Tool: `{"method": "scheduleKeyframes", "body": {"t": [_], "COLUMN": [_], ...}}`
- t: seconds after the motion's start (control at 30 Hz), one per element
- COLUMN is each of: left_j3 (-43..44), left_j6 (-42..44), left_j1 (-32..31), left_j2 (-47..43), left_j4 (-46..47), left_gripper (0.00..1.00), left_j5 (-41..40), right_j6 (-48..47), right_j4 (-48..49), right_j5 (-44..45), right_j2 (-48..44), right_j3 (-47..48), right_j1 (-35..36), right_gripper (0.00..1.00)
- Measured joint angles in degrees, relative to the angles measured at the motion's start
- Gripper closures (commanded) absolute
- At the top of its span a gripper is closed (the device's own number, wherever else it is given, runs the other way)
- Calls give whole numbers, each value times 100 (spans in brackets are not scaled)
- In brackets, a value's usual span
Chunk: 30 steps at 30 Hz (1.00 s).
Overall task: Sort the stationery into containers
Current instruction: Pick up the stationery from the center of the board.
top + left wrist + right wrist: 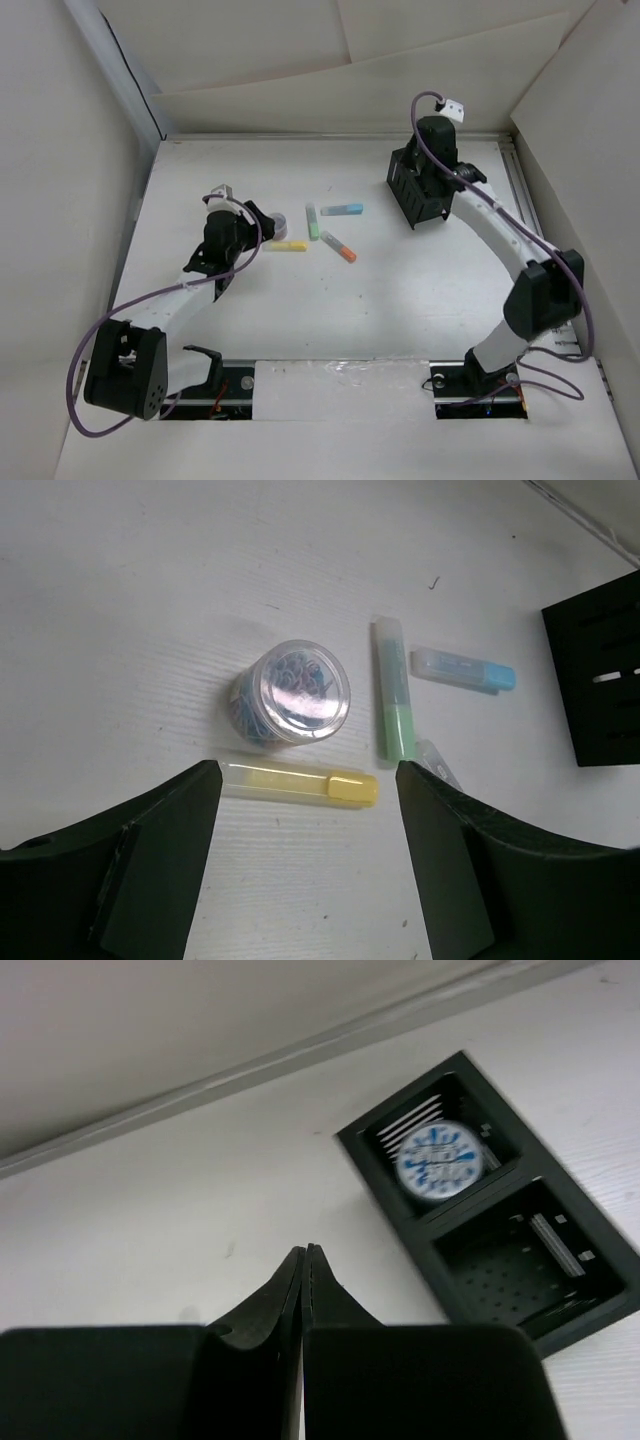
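My left gripper (308,774) is open and empty, well above the table, its jaws level with the ends of a yellow marker (300,783). Beyond it stand a small clear-grey cylinder (293,690), a green marker (393,702) and a light blue marker (465,668). A white marker (437,760) is partly hidden behind my right finger; the top view shows its orange tip (349,256). My right gripper (305,1252) is shut and empty, above and beside the black organizer (400,1220). A bluish-white round piece (440,1160) lies in one of its compartments.
In the top view the organizer (418,190) stands at the back right near the rear wall. The markers (312,222) lie in a cluster mid-table, right of my left gripper (258,232). White walls close in the table on three sides.
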Motion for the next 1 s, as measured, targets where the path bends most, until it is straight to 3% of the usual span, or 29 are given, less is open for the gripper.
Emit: {"method": "scheduleKeyframes", "body": {"t": [0.03,0.1,0.13,0.27,0.37,0.57,1.0], "left_j3": [20,107,175,525,610,870,1543], "left_j6": [13,39,46,85,87,179,428], "left_j1": [-24,-92,-140,-251,-249,-354,-638], "left_j2": [39,111,157,382,509,1040,2063], "left_j4": [-44,-162,-229,-470,-551,-765,-918], "left_gripper": [33,35,37,41,38,27,26], "left_j5": [-42,-184,-254,-568,-741,-804,-973], "right_j6": [37,149,190,376,481,531,549], "right_j4": [125,306,382,640,778,962,1287], "right_j5": [-9,-17,-20,-24,-13,94,114], "right_j2": [-273,-758,-973,-1622,-1998,-2328,-2354], "right_j3": [-258,-721,-933,-1725,-2288,-2767,-3075], "right_j1": [133,437,601,1180,1482,1786,1897], "right_gripper": [99,84,65,30,16,13,11]}}
